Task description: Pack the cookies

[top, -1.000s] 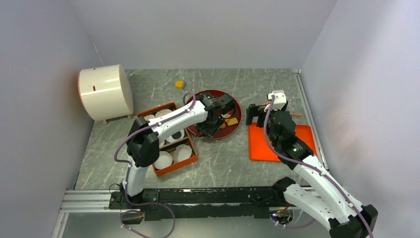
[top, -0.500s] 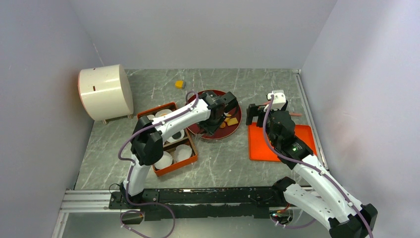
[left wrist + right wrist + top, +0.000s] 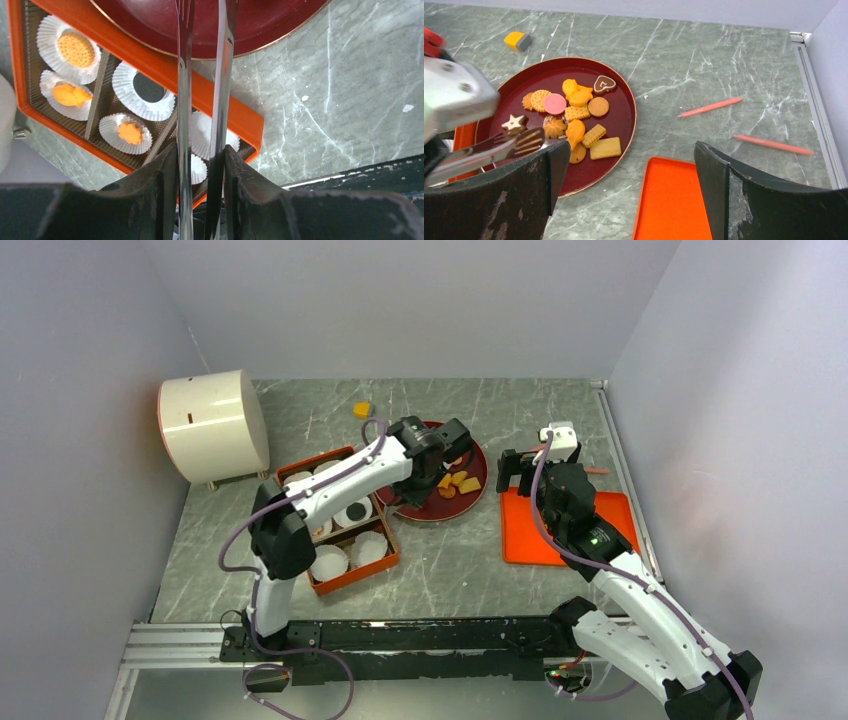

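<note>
Steel tongs (image 3: 184,100) in L pincer (image 3: 200,156), arm outstretched over plate (image 3: 280,20)

On your grey marbled table (image 3: 440,570) you see a white drum (image 3: 212,425) at far left, an orange compartment box (image 3: 355,581), a dark red plate (image 3: 440,517) just beside it, and a flat orange tray (image 3: 520,535) at right. Farther back lie one yellow block (image 3: 361,410) and two pink sticks (image 3: 710,107) (image 3: 771,144).

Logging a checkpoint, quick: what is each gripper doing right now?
Left gripper: closed on the tongs.
Right gripper: open, holding nothing.
</note>
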Tool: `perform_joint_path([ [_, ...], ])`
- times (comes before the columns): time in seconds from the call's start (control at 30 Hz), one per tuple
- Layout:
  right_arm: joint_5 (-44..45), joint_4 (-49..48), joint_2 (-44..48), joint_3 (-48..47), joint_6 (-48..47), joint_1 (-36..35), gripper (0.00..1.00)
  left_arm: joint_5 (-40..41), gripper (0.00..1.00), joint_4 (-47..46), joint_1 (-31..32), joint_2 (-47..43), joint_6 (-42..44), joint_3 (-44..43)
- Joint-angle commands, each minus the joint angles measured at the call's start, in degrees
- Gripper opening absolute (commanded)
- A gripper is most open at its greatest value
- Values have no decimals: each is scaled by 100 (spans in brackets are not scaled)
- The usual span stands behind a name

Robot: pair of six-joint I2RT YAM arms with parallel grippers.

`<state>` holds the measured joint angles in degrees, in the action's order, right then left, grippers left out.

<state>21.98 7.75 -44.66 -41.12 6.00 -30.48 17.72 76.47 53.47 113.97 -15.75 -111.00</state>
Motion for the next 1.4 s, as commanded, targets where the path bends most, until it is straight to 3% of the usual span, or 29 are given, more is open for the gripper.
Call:
perform_joint_path([
  [0.0, -85, -61, 2, -142, 56, 10, 100, 196, 31, 232, 35, -773, 20, 98],
  [0.2, -165, -124, -35, -150, 149, 16, 100, 281, 30, 400, 32, -1429, -237, 661],
  [0.7, -240, -118, -152, -303, 312, 15, 100, -544, 28, 403, 33, -3048, -637, 2178],
  [1.03, -181, -154, -233, -335, 318, 15, 100, -1033, 28, 424, 33, -3540, -714, 2830],
  [1.37, -288, -277, -420, -379, 306, 15, 100, -934, 28, 425, 24, -3647, -875, 3453],
])
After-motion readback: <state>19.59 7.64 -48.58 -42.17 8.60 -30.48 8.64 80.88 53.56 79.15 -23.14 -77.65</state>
